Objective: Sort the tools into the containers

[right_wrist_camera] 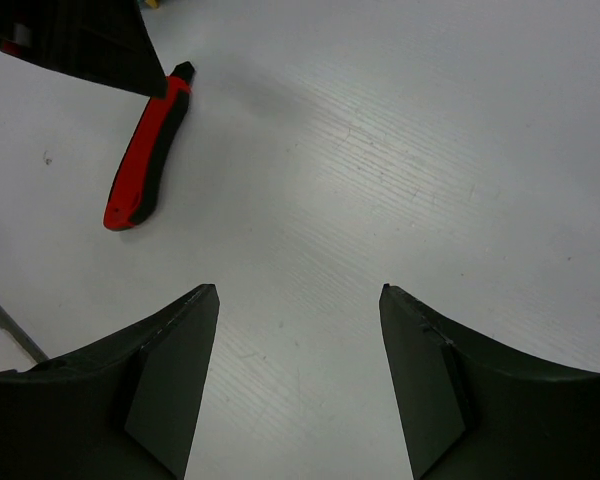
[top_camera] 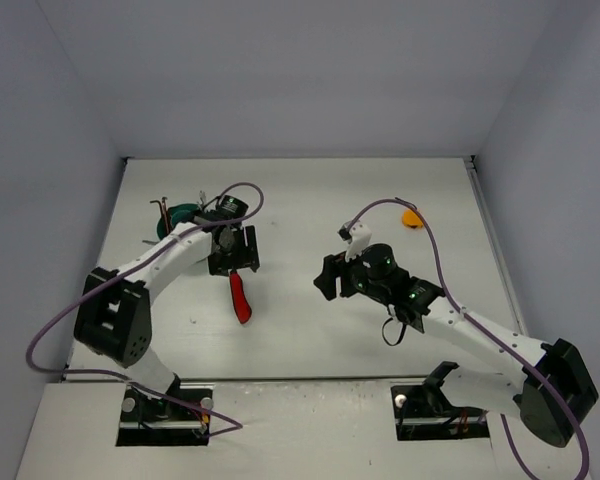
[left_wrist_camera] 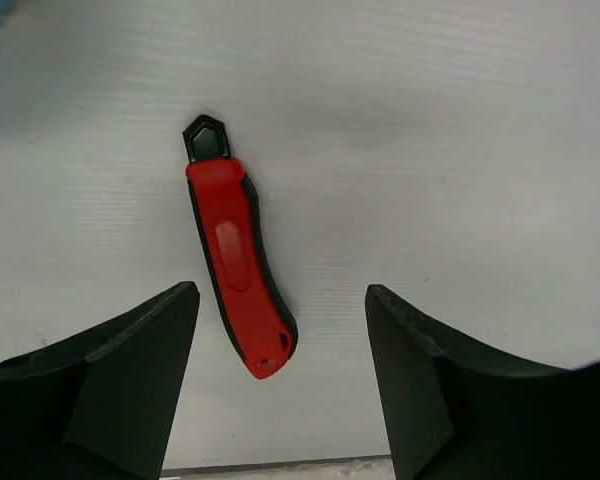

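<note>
left gripper (left_wrist_camera: 280,292) jaws apart, holding nothing, hovering over red-and-black knife (left_wrist_camera: 235,270), which lies flat on table (left_wrist_camera: 460,150) near teal tub (top_camera: 184,213). right gripper (right_wrist_camera: 298,290) jaws apart, empty, well apart from knife

The folding knife (left_wrist_camera: 238,268) lies between my left tool's (left_wrist_camera: 280,292) spread jaws; open counter (right_wrist_camera: 410,150) stretches before my right tool (right_wrist_camera: 298,290).

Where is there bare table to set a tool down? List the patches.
Free: the middle strip between the red knife and the right gripper; the far edge between the teal tub and the orange item. Crowded: around the tub and left gripper.
</note>
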Controlling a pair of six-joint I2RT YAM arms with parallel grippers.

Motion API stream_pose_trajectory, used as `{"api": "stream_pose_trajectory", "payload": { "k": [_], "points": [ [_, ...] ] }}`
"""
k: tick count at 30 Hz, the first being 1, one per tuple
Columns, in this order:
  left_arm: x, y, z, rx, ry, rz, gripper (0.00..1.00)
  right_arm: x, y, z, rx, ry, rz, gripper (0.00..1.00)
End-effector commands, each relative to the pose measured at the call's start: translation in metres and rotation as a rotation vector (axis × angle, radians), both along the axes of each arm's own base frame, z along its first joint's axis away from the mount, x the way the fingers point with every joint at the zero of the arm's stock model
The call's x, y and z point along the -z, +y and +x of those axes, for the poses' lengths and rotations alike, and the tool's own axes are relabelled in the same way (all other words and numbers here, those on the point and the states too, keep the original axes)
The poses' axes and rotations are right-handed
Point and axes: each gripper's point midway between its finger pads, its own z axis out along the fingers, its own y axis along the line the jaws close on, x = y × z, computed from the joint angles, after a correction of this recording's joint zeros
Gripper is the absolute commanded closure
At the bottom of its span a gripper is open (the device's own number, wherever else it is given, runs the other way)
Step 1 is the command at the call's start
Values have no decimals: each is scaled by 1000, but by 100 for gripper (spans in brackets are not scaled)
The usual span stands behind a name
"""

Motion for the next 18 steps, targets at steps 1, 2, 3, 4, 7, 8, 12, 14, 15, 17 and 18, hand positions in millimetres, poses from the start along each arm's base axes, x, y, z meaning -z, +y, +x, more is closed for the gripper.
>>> {"api": "stream_pose_trajectory", "payload": {
  "k": [1, 2, 3, 4, 7, 8, 12, 14, 15, 17, 18],
  "points": [
    [4, -11, 6, 27, 76, -26, 35, -14, 4, -2, -11, -42, 42, 37],
    [11, -10, 7, 26, 100, -7, 35, -13, 3, -2, -11, -43, 40, 37],
    [18, -8, 7, 26, 124, 12, 35, -12, 2, -2, -11, -44, 37, 37],
    [21, -8, 7, 24, 138, 23, 35, -12, 2, -3, -11, -46, 37, 37],
    [39, -4, 5, 11, 191, 43, 35, -14, -2, -5, -8, -61, 39, 37],
    [42, -2, 5, 4, 198, 52, 35, -12, -4, -6, -7, -60, 36, 37],
    [47, 5, 6, -24, 207, 69, 35, -7, -7, -8, -4, -59, 28, 37],
    [46, 9, 7, -39, 203, 70, 35, -7, -7, -9, -7, -59, 31, 37],
    [45, 11, 7, -45, 201, 72, 35, -8, -7, -9, -7, -61, 32, 37],
    [41, 15, 8, -55, 189, 80, 35, -8, -8, -9, -2, -64, 32, 37],
    [39, 15, 8, -60, 181, 80, 35, -9, -8, -8, 1, -66, 32, 37]
  ]
}}
